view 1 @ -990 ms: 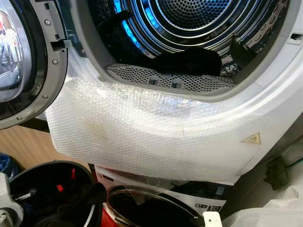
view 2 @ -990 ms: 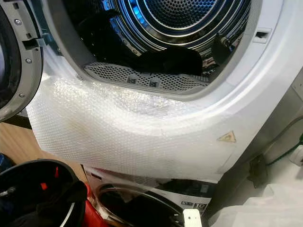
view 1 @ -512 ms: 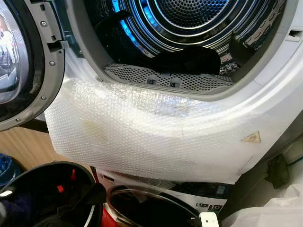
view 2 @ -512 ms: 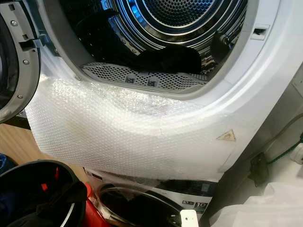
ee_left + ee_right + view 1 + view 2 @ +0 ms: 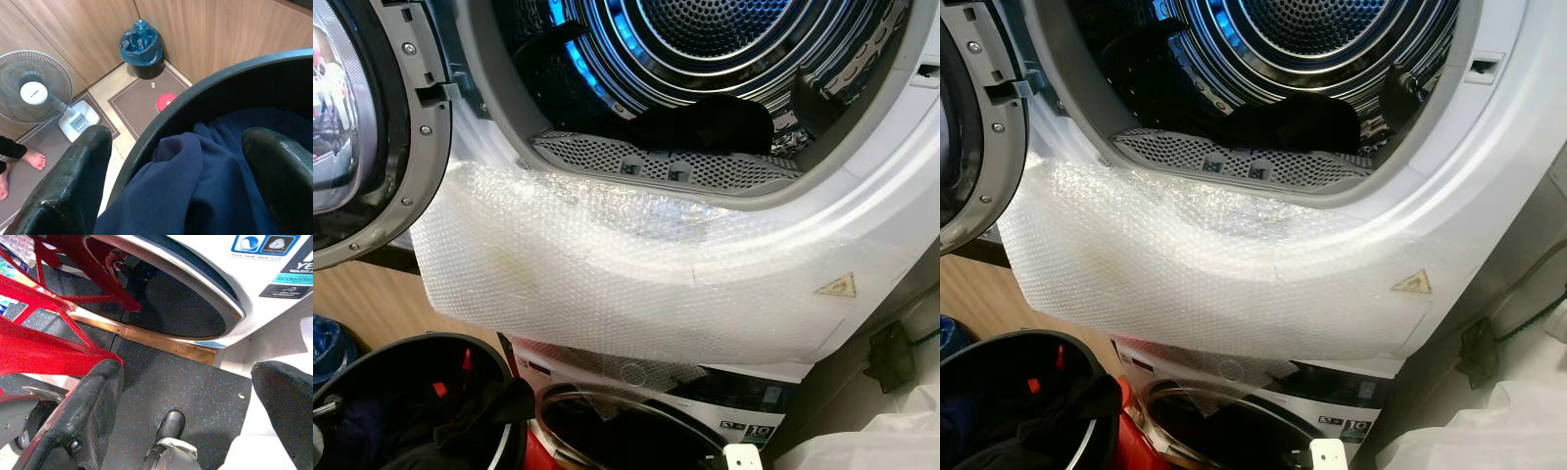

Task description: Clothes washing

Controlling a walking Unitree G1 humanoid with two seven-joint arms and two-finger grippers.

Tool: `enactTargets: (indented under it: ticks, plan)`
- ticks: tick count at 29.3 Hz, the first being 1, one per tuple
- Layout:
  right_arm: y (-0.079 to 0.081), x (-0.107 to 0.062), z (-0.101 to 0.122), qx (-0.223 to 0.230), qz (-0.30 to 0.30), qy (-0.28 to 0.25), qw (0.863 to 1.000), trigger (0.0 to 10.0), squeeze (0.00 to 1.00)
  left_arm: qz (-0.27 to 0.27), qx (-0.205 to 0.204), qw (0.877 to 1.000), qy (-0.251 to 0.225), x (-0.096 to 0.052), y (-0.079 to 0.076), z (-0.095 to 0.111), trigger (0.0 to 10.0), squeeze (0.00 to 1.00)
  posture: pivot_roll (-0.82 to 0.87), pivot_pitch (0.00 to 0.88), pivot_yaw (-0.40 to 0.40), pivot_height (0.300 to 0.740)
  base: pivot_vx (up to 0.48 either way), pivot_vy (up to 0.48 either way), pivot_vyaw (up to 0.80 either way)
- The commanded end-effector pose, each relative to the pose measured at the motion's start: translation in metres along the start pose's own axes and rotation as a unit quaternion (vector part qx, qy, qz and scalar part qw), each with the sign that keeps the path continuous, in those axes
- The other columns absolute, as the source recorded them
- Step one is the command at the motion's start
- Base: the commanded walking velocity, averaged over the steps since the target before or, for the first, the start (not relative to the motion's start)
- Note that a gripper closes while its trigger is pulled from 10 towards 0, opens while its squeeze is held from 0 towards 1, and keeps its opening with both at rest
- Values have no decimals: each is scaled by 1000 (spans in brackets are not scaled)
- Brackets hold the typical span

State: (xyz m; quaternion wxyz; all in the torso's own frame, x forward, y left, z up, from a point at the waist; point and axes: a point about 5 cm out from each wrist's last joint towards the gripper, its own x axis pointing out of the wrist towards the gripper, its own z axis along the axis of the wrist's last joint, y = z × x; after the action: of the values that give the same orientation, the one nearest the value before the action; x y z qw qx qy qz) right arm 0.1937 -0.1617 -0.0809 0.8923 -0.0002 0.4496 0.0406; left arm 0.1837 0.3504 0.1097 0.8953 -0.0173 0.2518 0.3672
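left gripper (image 5: 181,181) spread wide over navy cloth (image 5: 205,186) in the black bucket (image 5: 421,348) at 7 o'clock; right gripper (image 5: 195,416) spread above the floor (image 5: 195,382); dark clothes (image 5: 705,122) lie in the dryer drum (image 5: 724,39).

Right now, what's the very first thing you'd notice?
The big open dryer drum, glowing blue inside, with a black garment lying at its bottom. Bubble wrap hangs over the machine's white front just below the opening. Lower left, the left gripper is open over navy clothing in a black basket.
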Motion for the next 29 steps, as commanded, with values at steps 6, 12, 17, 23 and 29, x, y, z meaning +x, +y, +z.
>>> enactTargets:
  ticks: [6,12,17,23,29]
  plan:
    - [-4,0,2,-1,-2,1,1000,10000,0,-3,15,1000,20,5,-4,-12,10000,0,282,0,8,740,0,0,0]
    - [-4,0,2,-2,0,3,1000,10000,0,-11,22,999,38,1,-6,-25,10000,0,289,0,8,740,0,0,0]
    - [0,1,2,-2,7,3,1000,10000,0,-28,32,998,55,-5,-14,-37,10000,0,294,0,9,740,0,0,0]
    - [3,1,5,-3,11,2,1000,10000,0,-57,47,994,77,-14,-26,-53,10000,0,295,0,12,740,0,0,0]
    - [6,2,7,-8,17,1,1000,10000,0,-47,37,996,68,-11,-23,-50,0,0,311,0,4,740,0,0,0]
